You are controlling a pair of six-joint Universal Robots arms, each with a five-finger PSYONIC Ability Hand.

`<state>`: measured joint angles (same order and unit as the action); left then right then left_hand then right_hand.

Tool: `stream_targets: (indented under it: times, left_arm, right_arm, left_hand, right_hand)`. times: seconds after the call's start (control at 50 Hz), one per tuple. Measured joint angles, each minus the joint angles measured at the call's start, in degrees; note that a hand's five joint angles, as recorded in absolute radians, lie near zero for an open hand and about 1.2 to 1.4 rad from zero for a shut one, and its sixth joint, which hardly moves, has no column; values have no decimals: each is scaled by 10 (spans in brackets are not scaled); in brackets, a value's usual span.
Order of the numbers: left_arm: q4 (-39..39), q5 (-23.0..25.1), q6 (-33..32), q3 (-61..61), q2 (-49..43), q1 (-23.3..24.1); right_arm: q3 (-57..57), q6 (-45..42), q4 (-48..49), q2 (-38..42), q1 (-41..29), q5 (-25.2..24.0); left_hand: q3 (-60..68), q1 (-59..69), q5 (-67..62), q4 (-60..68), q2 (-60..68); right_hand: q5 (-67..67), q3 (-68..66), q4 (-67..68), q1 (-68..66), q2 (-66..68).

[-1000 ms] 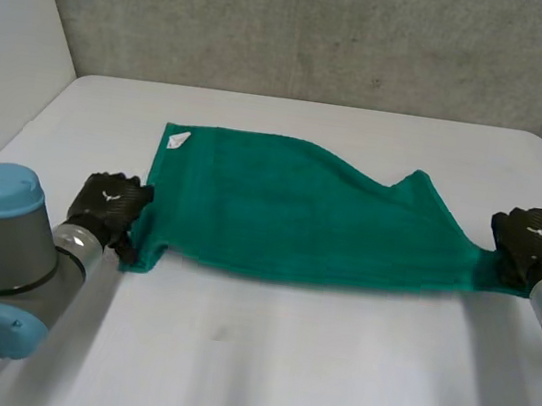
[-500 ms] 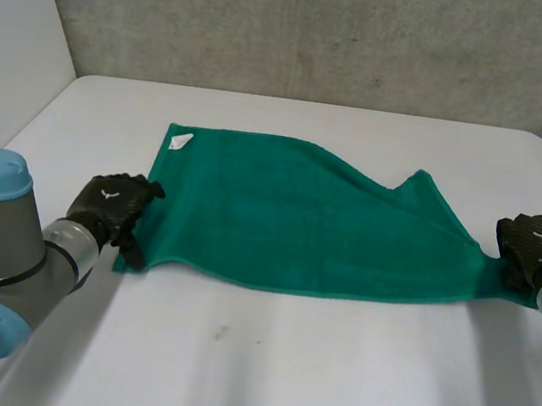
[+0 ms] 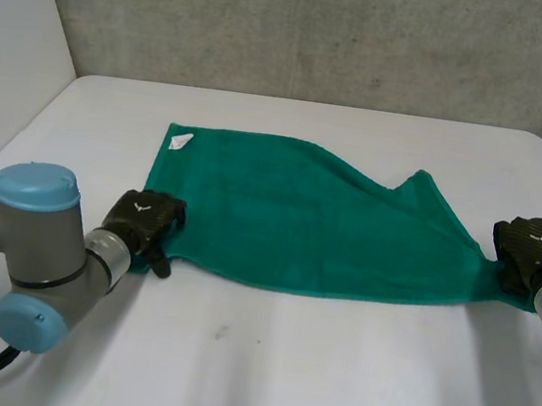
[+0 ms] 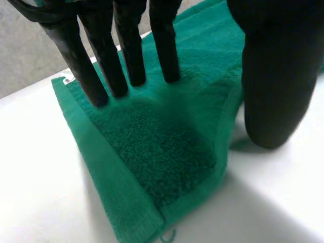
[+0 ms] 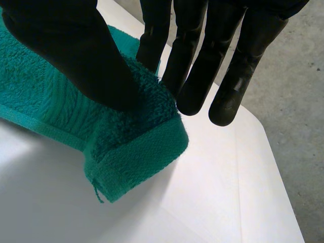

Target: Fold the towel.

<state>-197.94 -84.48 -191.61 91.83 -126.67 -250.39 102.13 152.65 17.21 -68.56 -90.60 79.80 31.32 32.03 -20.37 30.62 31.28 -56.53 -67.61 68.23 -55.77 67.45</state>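
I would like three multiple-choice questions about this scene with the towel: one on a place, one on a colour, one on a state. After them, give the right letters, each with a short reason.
1. Where on the towel is the right hand?
A) its middle
B) its near right corner
C) its far left corner

2. What colour is the towel?
A) green
B) red
C) white

3. What is the right hand doing?
A) lying flat, away from the towel
B) making a fist with nothing in it
C) pinching the towel between thumb and fingers

Answers:
1 B: the head view shows the hand at that corner.
2 A: it is green in every view.
3 C: the right wrist view shows the thumb on top of the corner and the fingers behind it.
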Motion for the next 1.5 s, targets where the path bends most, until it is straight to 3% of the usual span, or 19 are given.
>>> stream_targets:
  times: [0.04,0.06,0.14,0.36,0.5,0.64,0.82,1.0,1.04,1.22,1.38,1.5]
  left_arm:
    - [0,-1,0,-6,-5,0]
    - [-1,-3,0,-15,-10,-3]
    - [-1,-12,0,-17,-2,-9]
    - [2,-49,-12,68,158,-29]
    - [42,-49,-117,169,300,-31]
    - [119,-50,-222,223,335,-32]
    - [146,-50,-252,225,300,-28]
    - [64,-53,-255,59,174,-12]
    - [24,-54,-255,-31,153,-2]
    - [-131,-77,-243,-225,153,9]
    - [-186,-95,-214,-217,168,4]
    - [-178,-93,-182,-102,179,0]
  right_arm:
    - [0,0,-1,0,0,0]
    - [0,-1,-4,-1,1,0]
    - [0,-1,-9,-4,1,1]
    - [-20,-18,-97,-76,0,-4]
    - [-30,-107,-226,-152,1,-8]
    - [8,-266,-332,-164,2,2]
    - [26,-347,-353,-114,-2,22]
    - [-112,-256,-308,-34,-36,59]
    - [-226,-176,-285,-23,-59,81]
    - [-405,3,-162,-56,-78,109]
    - [-377,44,-112,-102,-75,104]
    - [-311,29,-141,-75,-78,98]
  left_hand:
    - [42,57,-37,50,42]
    - [247,273,-216,255,249]
    - [358,329,-340,368,362]
    - [367,329,-340,375,371]
    - [368,329,-340,375,371]
    - [369,329,-340,376,372]
    - [369,329,-340,378,372]
    - [370,329,-340,378,373]
    - [370,329,-340,378,373]
    - [370,329,-352,378,373]
    - [370,329,-352,378,373]
    - [370,329,-352,378,373]
  right_hand:
    - [0,0,0,0,0]
    - [0,0,0,0,0]
    - [0,0,0,0,0]
    - [0,0,0,0,0]
    - [0,0,0,0,0]
    - [0,0,0,0,0]
    - [0,0,0,0,0]
    - [0,0,0,0,0]
    - [0,0,0,0,0]
    - [-2,-1,0,0,0]
    - [-2,-3,1,0,0]
    - [-2,-3,1,0,0]
